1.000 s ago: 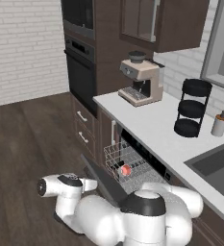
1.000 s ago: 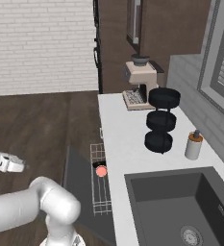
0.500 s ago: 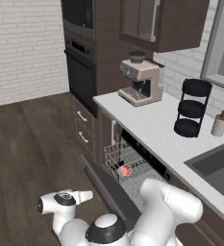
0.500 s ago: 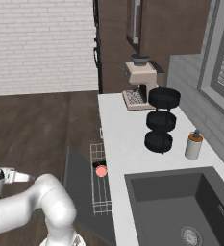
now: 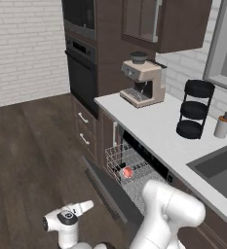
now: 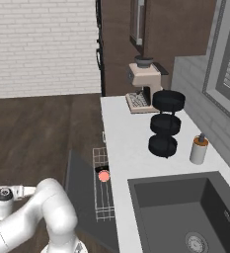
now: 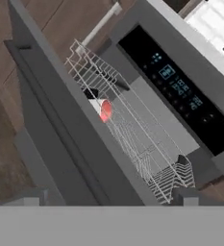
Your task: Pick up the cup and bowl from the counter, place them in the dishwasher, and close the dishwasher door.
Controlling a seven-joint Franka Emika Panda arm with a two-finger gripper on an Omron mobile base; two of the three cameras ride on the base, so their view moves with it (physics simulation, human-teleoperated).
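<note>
Clearly spread wide and empty, the gripper (image 7: 104,198) hung low beside the dishwasher door (image 7: 60,139), which lay dropped open. Cup (image 7: 103,110) and bowl (image 7: 90,93) sat together in the pulled-out rack (image 7: 132,139). Closing seemed the step in hand; next the fingers needed to get under the door's edge and lift.

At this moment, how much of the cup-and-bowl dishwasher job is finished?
Done: the cup and the bowl already sit in the pulled-out wire rack of the dishwasher. In hand: nothing; the arm is low beside the dishwasher door. Left: the door is open and needs closing.
</note>
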